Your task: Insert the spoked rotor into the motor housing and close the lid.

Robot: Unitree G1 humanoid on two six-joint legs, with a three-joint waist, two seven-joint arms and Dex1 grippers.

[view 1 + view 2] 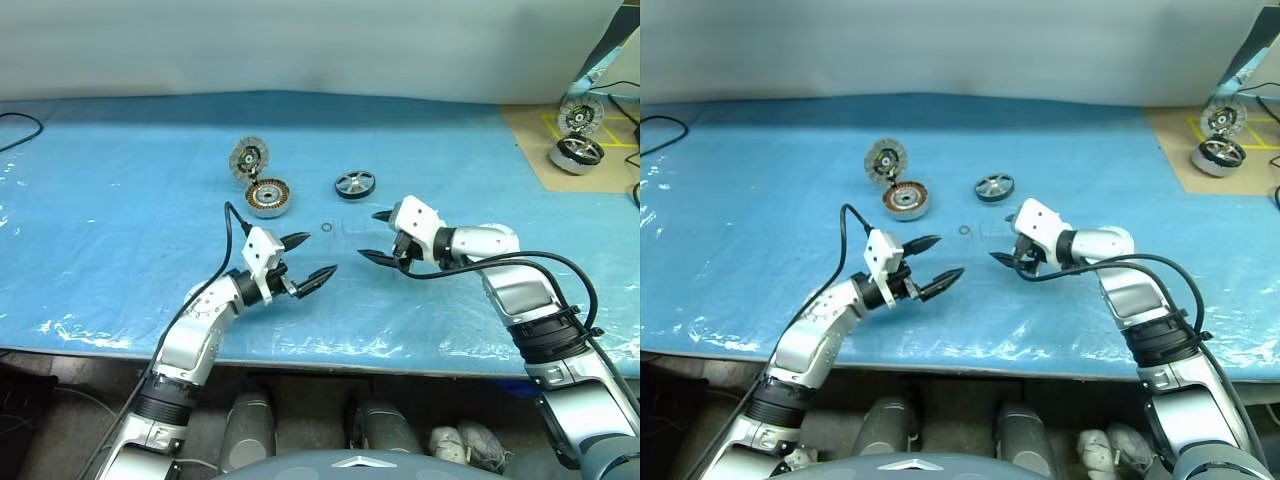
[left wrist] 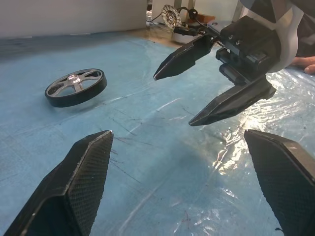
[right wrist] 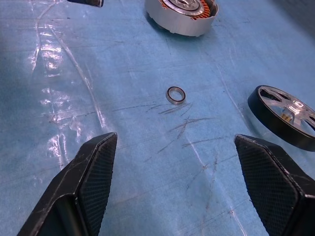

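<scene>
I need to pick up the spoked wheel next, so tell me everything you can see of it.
The spoked wheel is a small round part with a thick black rim, silvery spokes and a shiny hub; it looks like metal. It lies flat, spokes up, on the blue table cover, to the right of the copper-wound cup and apart from it. A small loose ring lies nearer the robot. Nothing touches the wheel; both open claws hover short of it.

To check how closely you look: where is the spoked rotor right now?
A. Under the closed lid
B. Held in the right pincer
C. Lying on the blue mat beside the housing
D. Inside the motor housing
C: the spoked rotor lies flat on the mat, apart from the motor housing.
</scene>
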